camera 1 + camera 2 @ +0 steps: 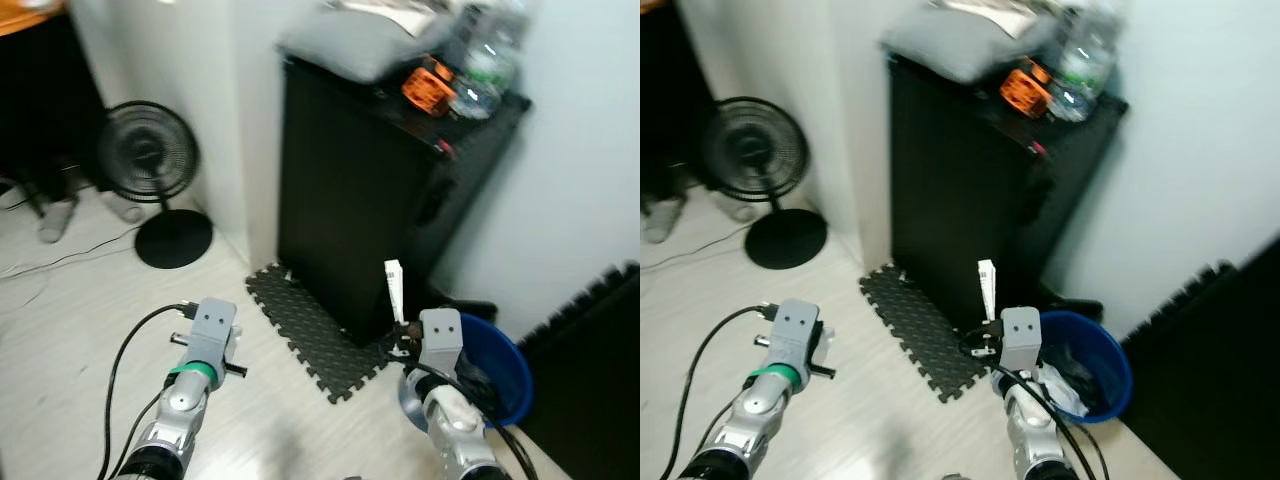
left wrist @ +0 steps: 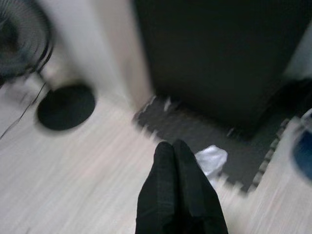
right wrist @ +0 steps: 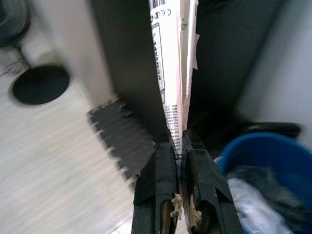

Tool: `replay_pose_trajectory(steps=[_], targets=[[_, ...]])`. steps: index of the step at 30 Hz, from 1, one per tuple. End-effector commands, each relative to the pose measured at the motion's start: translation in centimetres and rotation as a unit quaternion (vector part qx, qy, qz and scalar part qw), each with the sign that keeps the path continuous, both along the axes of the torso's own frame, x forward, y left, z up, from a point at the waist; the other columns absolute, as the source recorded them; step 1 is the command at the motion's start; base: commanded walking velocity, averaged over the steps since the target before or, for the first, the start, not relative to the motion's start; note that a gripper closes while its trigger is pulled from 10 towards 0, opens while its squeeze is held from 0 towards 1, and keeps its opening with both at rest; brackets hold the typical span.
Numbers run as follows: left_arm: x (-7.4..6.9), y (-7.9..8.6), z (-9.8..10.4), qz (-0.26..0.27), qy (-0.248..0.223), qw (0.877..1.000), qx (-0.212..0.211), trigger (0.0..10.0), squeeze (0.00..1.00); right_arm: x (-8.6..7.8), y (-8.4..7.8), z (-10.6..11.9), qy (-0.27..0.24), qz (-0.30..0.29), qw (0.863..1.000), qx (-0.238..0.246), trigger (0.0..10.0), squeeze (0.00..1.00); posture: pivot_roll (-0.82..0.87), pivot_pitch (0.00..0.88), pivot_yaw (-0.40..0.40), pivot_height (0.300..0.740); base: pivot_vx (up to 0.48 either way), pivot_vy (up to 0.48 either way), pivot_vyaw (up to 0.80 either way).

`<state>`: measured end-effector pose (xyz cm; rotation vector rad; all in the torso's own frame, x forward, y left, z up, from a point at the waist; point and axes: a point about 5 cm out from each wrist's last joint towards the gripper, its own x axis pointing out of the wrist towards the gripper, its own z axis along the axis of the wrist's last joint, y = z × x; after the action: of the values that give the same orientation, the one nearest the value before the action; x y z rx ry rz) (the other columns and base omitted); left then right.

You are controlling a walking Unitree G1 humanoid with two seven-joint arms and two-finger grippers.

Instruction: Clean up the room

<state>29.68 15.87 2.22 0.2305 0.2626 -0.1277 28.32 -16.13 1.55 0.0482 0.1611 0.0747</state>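
My right gripper (image 3: 176,142) is shut on a flat white printed wrapper (image 3: 171,63), which stands upright from its fingers. In the left eye view the wrapper (image 1: 394,288) rises in front of the black cabinet (image 1: 360,190), just left of the blue bin (image 1: 508,372). The bin (image 3: 263,153) holds white and dark trash. My left gripper (image 2: 171,148) is shut on a crumpled white piece of trash, held low over the pale floor. The crumpled white piece sticks out from its fingertips, above the floor.
A black standing fan (image 1: 150,155) with a round base is at the left by the white wall. On the cabinet lie a grey cushion (image 1: 355,45), an orange object (image 1: 428,88) and plastic bottles (image 1: 485,70). More black foam (image 1: 590,360) stands at the right. A cable (image 1: 60,262) crosses the floor.
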Motion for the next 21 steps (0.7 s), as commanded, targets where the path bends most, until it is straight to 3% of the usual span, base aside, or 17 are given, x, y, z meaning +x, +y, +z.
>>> replay_pose_trajectory(steps=[1,21], targets=[[-0.1,-0.2,0.0,-0.008,-0.001,1.0,-0.003,10.0,0.0,0.4,0.0,0.6,-0.014,-0.006,1.0,0.009,10.0,0.0,-0.03,0.012,0.025,0.72,0.0,0.0,-0.78],[0.9,-1.1,1.9,-0.017,-0.032,0.999,-0.026,10.0,0.0,2.0,0.4,2.9,-0.057,-0.03,0.996,0.065,10.0,0.0,-0.03,0.011,0.026,0.72,0.0,0.0,-0.78]])
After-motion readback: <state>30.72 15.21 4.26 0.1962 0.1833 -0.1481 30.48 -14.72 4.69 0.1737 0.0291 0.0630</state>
